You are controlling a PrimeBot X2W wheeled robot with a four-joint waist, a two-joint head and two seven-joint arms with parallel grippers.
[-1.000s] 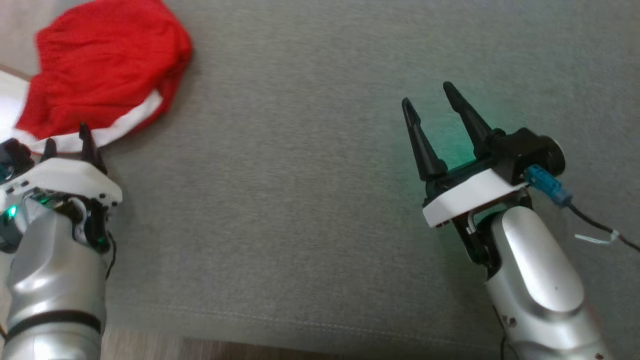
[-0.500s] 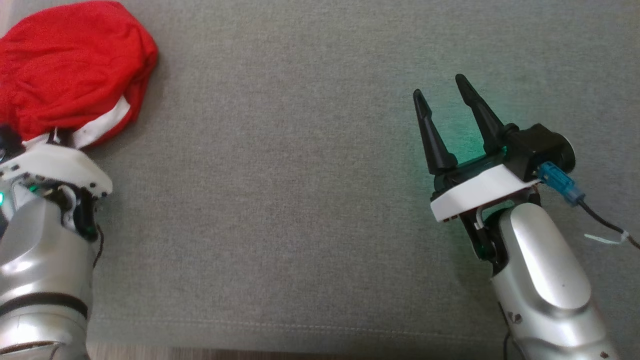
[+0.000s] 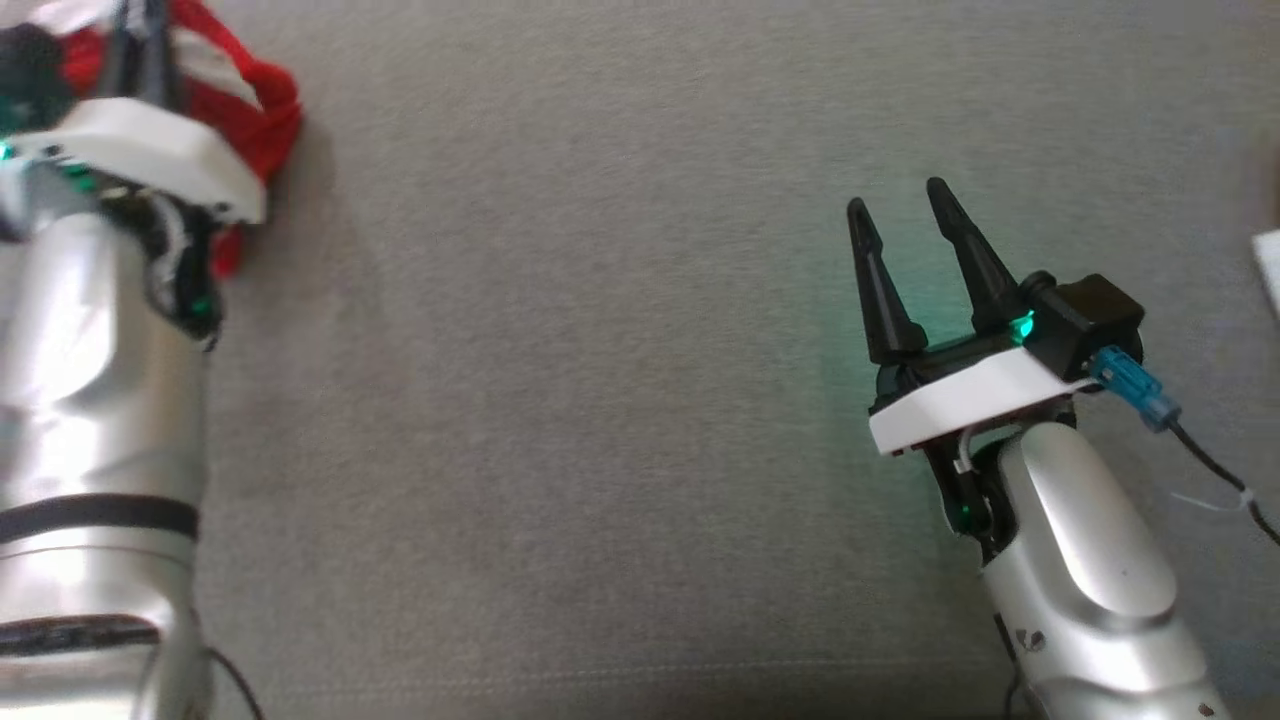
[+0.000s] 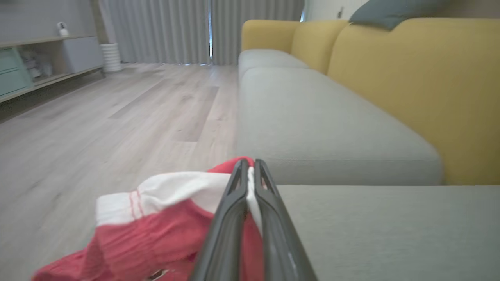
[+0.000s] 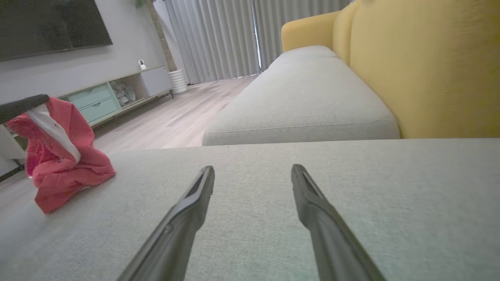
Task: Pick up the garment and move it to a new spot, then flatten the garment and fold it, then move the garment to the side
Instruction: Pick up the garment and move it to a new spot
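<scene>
The garment [image 3: 262,112] is red with a white band and sits at the far left of the grey seat cushion [image 3: 600,400]. My left gripper [image 3: 140,40] is shut on it there. In the left wrist view the two dark fingers [image 4: 234,218] pinch the white band, and the red cloth [image 4: 156,238] hangs below and to the left. In the right wrist view the garment [image 5: 62,171] hangs bunched from the left gripper's finger [image 5: 21,106], its lower end resting on the cushion. My right gripper [image 3: 898,197] hovers open over the bare cushion, well to the right, with nothing between its fingers [image 5: 195,203].
The yellow sofa backrest [image 5: 429,70] runs along the far side of the cushion. Wooden floor [image 4: 97,128] lies past the cushion's left edge. A white object [image 3: 1268,270] pokes in at the right edge of the head view. A low cabinet [image 5: 101,99] stands by the wall.
My left gripper has shut on the garment's white band and raised it off the cushion. The head view has shifted. The right gripper stays open in about the same spot.
</scene>
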